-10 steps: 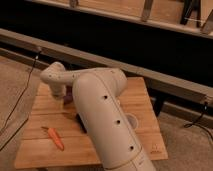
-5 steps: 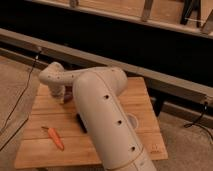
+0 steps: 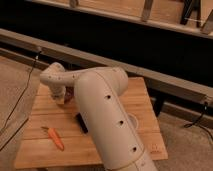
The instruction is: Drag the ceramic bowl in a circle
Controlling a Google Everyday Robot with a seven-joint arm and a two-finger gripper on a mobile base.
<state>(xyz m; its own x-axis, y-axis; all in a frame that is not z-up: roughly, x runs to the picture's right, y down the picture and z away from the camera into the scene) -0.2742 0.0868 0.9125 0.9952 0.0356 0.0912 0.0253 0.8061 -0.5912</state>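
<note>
wooden worktop carries a carrot front-left; behind it the hand, fingers together, sits at the maroon ceramic bowl, both largely hidden; black phone lies just beside the white arm.

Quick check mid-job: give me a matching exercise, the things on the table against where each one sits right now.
1 carrot
2 flat black object
3 gripper
4 ceramic bowl

a far-left part of the table, jaws shut
b maroon, beside the gripper, partly behind the arm
c orange, near-left part of the table
d mid-table, at the arm's edge

Pairs: 1-c, 2-d, 3-a, 4-b
</note>
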